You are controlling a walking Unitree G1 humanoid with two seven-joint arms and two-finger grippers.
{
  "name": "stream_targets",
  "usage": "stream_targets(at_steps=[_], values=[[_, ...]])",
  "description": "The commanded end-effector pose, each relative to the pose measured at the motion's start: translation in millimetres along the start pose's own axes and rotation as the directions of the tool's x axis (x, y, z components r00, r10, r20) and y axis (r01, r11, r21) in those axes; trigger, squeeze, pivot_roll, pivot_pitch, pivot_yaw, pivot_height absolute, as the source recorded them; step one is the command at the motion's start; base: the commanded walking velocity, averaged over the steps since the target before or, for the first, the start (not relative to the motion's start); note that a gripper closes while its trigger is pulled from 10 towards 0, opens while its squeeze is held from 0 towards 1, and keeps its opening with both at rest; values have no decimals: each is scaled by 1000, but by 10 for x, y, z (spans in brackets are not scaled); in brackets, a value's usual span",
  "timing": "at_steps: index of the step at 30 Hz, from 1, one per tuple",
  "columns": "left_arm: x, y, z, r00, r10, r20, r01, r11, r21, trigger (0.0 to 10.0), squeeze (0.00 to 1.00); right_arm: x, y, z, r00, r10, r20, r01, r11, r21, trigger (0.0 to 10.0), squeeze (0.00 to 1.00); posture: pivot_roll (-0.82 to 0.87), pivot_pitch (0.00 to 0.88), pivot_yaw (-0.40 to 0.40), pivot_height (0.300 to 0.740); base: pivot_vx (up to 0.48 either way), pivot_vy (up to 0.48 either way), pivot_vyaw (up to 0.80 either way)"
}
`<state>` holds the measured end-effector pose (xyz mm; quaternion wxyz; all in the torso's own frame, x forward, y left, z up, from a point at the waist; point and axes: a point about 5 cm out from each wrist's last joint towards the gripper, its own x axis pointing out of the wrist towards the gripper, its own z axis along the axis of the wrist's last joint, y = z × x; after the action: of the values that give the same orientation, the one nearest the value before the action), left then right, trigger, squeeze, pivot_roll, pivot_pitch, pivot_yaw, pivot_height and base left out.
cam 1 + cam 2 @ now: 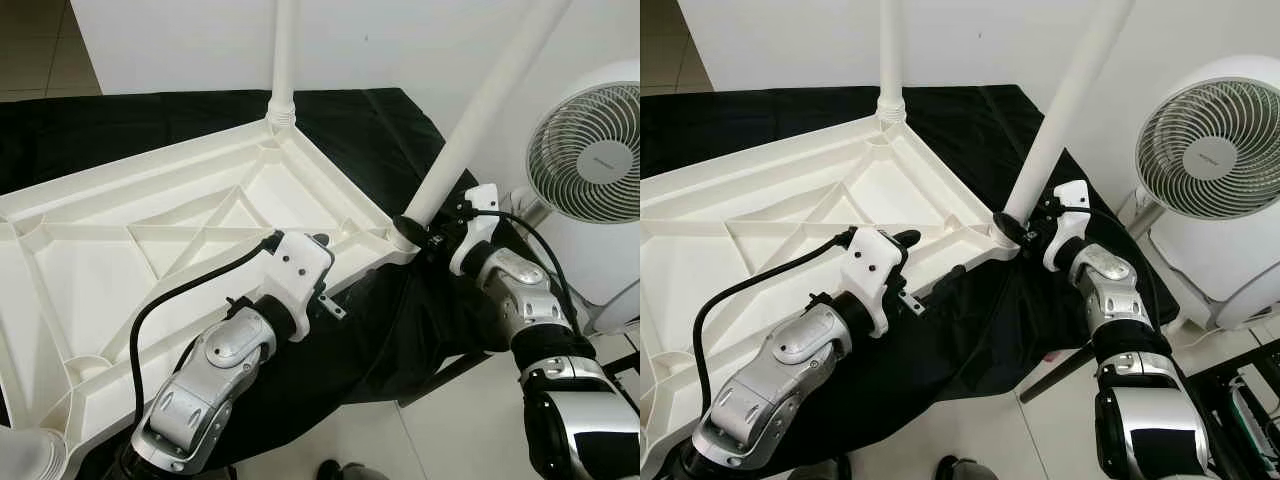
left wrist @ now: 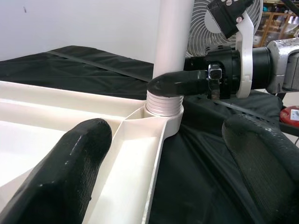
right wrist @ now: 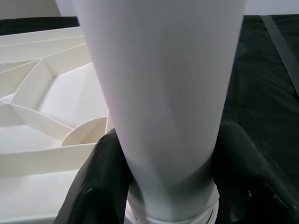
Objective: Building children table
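A white plastic table top (image 1: 150,240) lies upside down on a black cloth (image 1: 370,130), ribs facing up. One white leg (image 1: 284,60) stands upright in the far corner socket. A second white leg (image 1: 480,110) stands upright in the near right corner socket (image 2: 162,112). My right gripper (image 1: 412,230) is shut around this leg's base, a black finger (image 3: 100,182) on each side. My left gripper (image 2: 163,163) is open and straddles the table top's rim just short of that corner, one finger (image 1: 908,238) over the inside and the other over the cloth.
A white fan (image 1: 590,150) stands on the floor close to my right arm. The cloth hangs over the front edge above pale floor tiles (image 1: 450,430). A white wall runs behind the table. A red object (image 2: 290,114) lies low past the right arm.
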<state>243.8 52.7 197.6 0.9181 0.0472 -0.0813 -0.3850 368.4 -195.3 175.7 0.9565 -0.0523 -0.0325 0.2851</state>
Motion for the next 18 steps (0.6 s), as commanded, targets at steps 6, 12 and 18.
stream_targets(at_steps=[6,12,18], values=[[-15,-76,-7,999,-46,-6,46,999,-10,10000,0,-59,32,-110,989,-145,-16,146,987,65,10000,0,67,159,-97,740,0,0,0],[-22,-95,-12,998,-55,-10,55,998,-18,10000,0,-69,88,-128,896,-442,-36,442,885,145,10000,0,65,162,-101,740,0,0,0],[-22,-101,-14,998,-56,-10,56,998,-21,10000,0,-75,281,-106,830,-555,-45,556,821,133,10000,0,65,160,-102,740,0,0,0]])
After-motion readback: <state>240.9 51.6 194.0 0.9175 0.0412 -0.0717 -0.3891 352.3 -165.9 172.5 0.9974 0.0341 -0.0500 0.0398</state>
